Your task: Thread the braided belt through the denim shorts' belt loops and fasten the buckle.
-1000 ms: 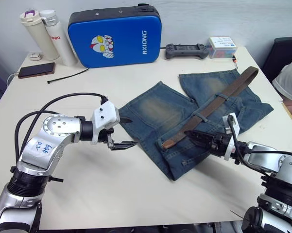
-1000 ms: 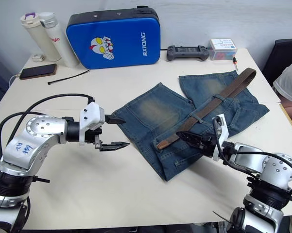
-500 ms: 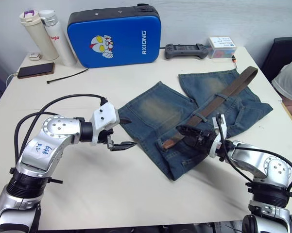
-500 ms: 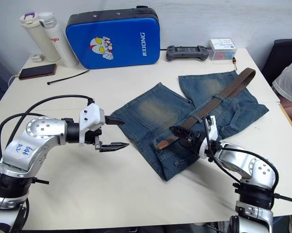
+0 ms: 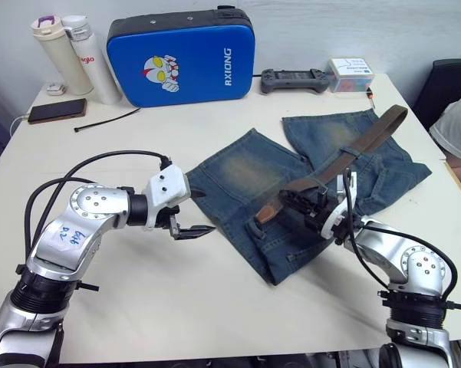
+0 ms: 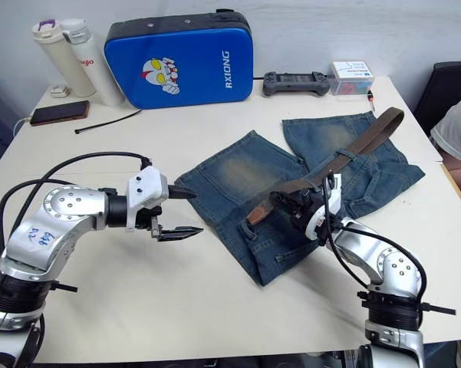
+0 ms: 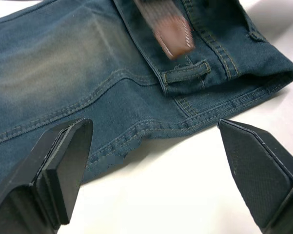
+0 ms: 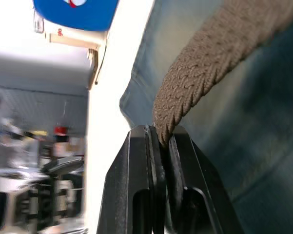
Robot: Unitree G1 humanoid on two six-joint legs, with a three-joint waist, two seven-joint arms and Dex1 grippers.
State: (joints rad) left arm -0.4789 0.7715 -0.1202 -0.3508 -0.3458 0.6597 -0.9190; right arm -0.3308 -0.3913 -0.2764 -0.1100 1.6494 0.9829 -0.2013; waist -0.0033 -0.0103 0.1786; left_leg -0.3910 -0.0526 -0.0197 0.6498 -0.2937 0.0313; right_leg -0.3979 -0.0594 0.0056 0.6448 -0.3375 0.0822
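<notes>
The denim shorts (image 5: 245, 180) lie flat at the table's centre-right. The braided belt (image 5: 368, 138) runs diagonally along their waistband, under belt loops (image 5: 351, 155), down to its tan tip (image 5: 265, 215). My right gripper (image 5: 293, 201) is shut on the belt just behind that tip, and the right wrist view shows the braid (image 8: 205, 73) pinched between the fingers (image 8: 141, 165). My left gripper (image 5: 195, 211) is open beside the shorts' left edge. In the left wrist view it (image 7: 153, 130) faces the hem, with an empty belt loop (image 7: 185, 73) and the tip (image 7: 174, 35) beyond. The buckle is hidden.
A blue case (image 5: 180, 55), two bottles (image 5: 69, 57), a phone (image 5: 57, 110) and a thin black cable (image 5: 107, 119) sit at the back left. A controller (image 5: 294, 79) and a small box (image 5: 351, 74) stand at the back right. A person (image 5: 459, 130) sits at the right edge.
My right gripper has moved forward and left along the belt and shut on it near the tan tip, lifting that end slightly. The left gripper has stayed put, open.
</notes>
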